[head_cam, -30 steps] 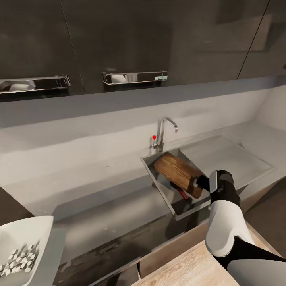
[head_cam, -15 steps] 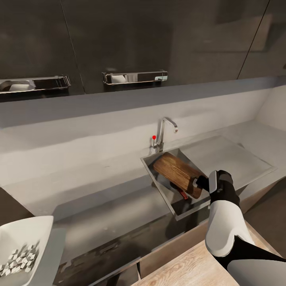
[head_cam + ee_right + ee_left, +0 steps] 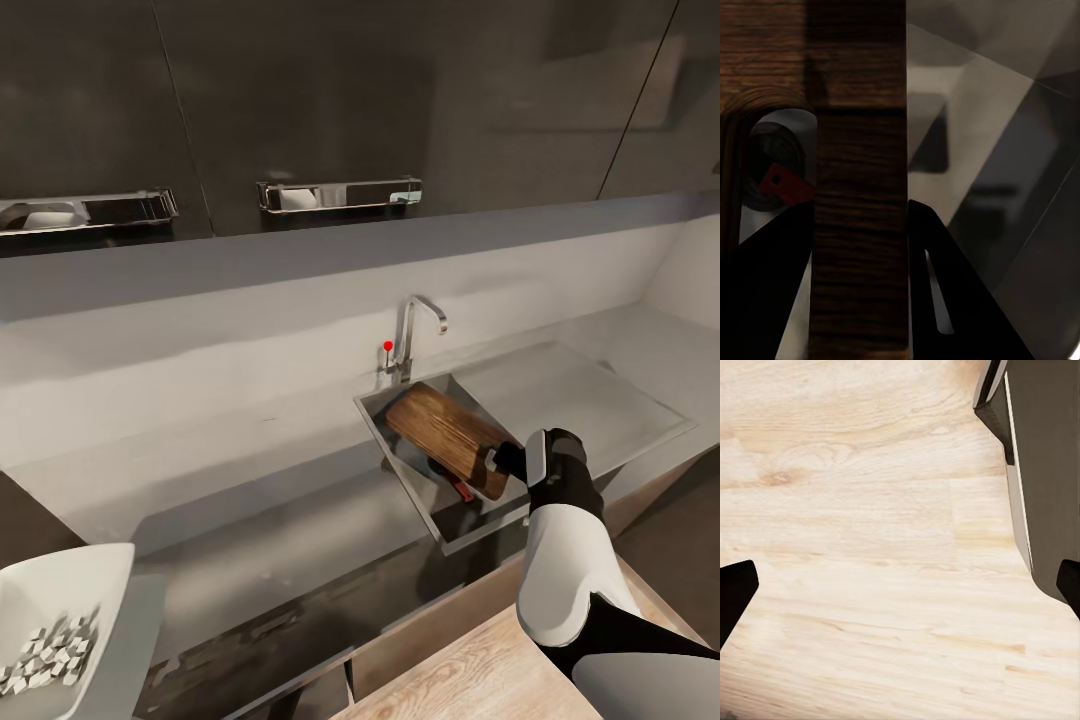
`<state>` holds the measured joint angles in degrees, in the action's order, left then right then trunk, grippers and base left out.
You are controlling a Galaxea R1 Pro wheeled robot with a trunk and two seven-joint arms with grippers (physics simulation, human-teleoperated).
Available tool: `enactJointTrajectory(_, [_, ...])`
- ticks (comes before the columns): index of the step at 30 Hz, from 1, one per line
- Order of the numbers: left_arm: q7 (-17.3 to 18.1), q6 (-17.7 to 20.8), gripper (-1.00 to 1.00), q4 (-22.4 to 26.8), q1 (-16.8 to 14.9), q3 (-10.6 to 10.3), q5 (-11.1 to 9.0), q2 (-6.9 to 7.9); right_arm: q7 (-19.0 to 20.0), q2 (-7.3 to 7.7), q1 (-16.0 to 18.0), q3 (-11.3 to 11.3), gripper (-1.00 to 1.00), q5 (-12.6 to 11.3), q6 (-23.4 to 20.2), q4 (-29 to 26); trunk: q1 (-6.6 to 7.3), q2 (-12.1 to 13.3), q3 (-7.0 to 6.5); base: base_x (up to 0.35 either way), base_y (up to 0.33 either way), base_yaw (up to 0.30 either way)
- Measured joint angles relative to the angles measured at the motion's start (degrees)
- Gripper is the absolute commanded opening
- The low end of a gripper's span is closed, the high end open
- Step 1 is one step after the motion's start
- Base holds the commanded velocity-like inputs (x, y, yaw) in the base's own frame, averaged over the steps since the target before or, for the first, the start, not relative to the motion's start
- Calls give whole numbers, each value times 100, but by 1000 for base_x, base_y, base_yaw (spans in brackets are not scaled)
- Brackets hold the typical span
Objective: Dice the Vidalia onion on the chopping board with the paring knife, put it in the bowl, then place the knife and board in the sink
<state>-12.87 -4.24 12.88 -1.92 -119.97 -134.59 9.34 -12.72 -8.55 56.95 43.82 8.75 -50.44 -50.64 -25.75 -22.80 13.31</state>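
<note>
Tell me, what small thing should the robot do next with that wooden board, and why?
Probably open the right pincer and let go. The chopping board already lies tilted inside the sink, over the paring knife, and the diced onion sits in the bowl.

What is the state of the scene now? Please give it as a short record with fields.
chopping board: lies tilted in the sink, dark wood
right gripper: shut on the chopping board's near end by its handle hole
paring knife: red handle shows under the board in the basin
bowl: white, on the countertop, at far left
diced onion: white cubes inside the bowl
left gripper: open, over pale wooden floor
</note>
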Motion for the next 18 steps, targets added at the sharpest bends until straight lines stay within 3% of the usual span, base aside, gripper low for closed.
enactJointTrajectory(18, [0,-2,100,0,0,0,0,0,0,0,0,-4,-100,-9,-10,0,0,0,0,0,0,0])
